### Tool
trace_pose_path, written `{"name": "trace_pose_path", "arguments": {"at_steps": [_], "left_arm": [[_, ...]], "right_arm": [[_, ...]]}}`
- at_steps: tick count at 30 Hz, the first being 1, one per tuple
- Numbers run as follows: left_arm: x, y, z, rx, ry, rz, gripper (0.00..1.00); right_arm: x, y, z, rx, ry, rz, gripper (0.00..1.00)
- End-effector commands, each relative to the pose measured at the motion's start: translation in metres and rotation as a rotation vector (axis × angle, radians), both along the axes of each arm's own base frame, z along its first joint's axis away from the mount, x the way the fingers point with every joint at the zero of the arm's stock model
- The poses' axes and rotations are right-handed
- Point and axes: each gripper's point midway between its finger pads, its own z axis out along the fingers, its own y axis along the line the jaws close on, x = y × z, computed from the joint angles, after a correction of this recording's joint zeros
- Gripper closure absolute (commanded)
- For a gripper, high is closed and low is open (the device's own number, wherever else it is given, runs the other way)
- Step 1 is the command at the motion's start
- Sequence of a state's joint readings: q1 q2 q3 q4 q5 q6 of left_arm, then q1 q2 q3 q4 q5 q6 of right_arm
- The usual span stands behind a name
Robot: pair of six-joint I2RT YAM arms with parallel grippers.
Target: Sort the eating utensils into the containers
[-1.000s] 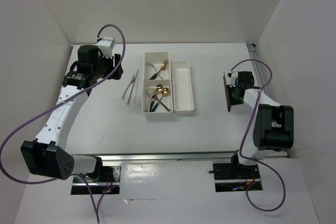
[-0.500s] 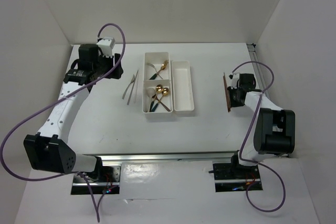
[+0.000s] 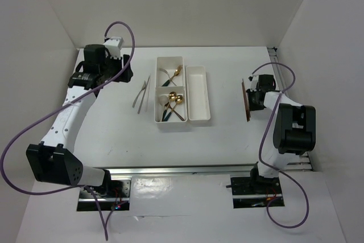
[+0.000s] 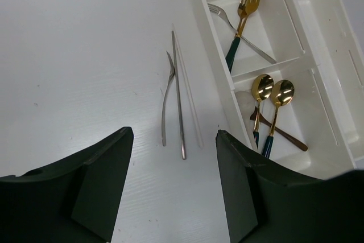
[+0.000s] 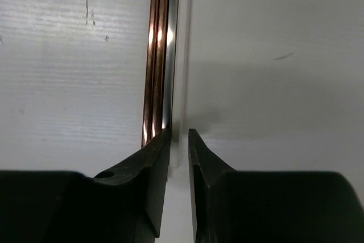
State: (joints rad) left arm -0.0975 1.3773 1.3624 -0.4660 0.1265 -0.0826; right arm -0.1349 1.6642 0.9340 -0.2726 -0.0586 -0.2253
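Note:
The wide two-compartment tray (image 3: 157,102) holds a gold fork (image 4: 243,11) and a silver fork (image 4: 250,42) in its far part. Its near part holds two gold spoons (image 4: 272,92) and a brown one (image 4: 287,137). The narrow tray (image 3: 198,92) beside it looks empty. A silver fork (image 4: 165,102), a silver chopstick (image 4: 178,98) and a white chopstick (image 4: 189,103) lie left of the trays. My left gripper (image 4: 173,134) is open above the table, just short of them. My right gripper (image 5: 179,132) is nearly closed around a white chopstick (image 5: 185,55), beside brown chopsticks (image 5: 154,55) and a silver one (image 5: 174,55).
The side walls of the white enclosure stand close to both arms. The brown chopsticks (image 3: 245,101) lie at the table's right, well apart from the trays. A metal rail (image 3: 187,170) runs along the near edge.
My left gripper has shifted a little toward the back. My right wrist has turned slightly at the chopsticks. The utensils and trays have not moved.

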Motion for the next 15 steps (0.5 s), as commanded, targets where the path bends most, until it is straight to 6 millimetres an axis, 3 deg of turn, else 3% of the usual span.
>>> {"name": "trace_pose_path", "arguments": {"at_steps": [1, 11, 15], "left_arm": [[0.01, 0.0, 0.025, -0.015, -0.065, -0.002, 0.27], [0.013, 0.001, 0.024, -0.026, -0.053, 0.004, 0.27], [0.018, 0.001, 0.02, -0.025, -0.043, 0.004, 0.27]], "right_arm": [[0.026, -0.009, 0.011, -0.019, -0.068, -0.025, 0.73], [0.03, -0.031, -0.006, -0.022, -0.027, -0.079, 0.73], [0.03, -0.027, -0.009, -0.001, -0.021, -0.066, 0.73]]}}
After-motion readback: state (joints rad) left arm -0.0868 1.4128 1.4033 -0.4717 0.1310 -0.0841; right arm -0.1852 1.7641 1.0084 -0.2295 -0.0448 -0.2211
